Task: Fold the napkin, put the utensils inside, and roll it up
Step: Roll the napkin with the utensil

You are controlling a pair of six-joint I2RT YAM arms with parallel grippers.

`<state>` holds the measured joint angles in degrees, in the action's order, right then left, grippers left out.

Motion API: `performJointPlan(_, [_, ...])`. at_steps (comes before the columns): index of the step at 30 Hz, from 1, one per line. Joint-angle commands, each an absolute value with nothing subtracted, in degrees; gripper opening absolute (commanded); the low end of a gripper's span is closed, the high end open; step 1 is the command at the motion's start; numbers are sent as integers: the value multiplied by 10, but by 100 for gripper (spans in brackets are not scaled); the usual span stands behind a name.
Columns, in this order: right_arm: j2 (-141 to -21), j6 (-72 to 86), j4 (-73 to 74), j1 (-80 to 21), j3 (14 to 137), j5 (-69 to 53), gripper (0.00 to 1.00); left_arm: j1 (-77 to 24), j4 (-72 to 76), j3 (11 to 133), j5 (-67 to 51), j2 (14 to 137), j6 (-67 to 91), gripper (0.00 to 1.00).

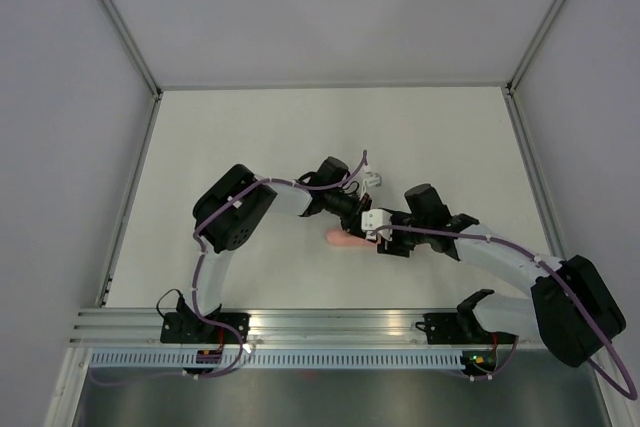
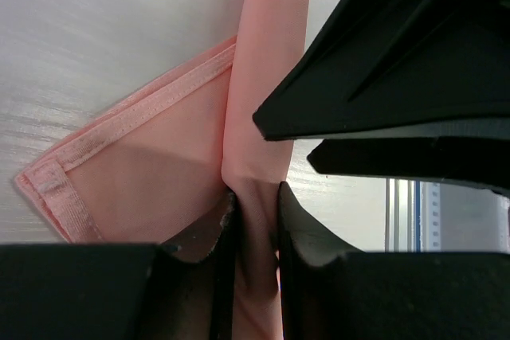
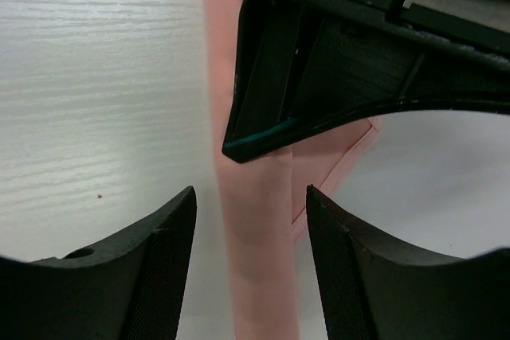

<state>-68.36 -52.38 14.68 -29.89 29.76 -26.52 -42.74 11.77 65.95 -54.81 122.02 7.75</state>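
The pink napkin (image 1: pixel 343 238) lies rolled into a narrow tube at the table's middle, mostly hidden under both grippers in the top view. In the left wrist view the roll (image 2: pixel 267 77) runs upward with a loose hemmed corner flap (image 2: pixel 119 165) spread to its left. My left gripper (image 2: pixel 255 220) is shut on the roll's middle. In the right wrist view the roll (image 3: pixel 255 228) lies between the jaws of my right gripper (image 3: pixel 251 228), which is open and straddles it without touching. The utensils are hidden.
The white table (image 1: pixel 250 147) is walled by grey panels at the back and both sides. A metal rail (image 1: pixel 330 327) with the arm bases runs along the near edge. The two grippers are nose to nose, almost touching.
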Motion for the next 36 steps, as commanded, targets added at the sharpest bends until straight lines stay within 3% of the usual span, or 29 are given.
performJointPlan(1, [-695,-505,76,-325,287,-222,63,-425,30,643,-511,1264,88,2])
performJointPlan(12, [-745,-503,52,-368,285,-177,50,-423,25,651,-530,1272,90,3])
performJointPlan(18, [-773,-502,65,-370,293,-168,20,-423,25,650,-530,1251,86,24])
performJointPlan(21, [-777,-504,82,-370,297,-174,11,-421,26,650,-519,1236,88,35])
performJointPlan(36, [-835,-533,248,-338,388,-281,5,-367,117,578,-409,1064,133,42])
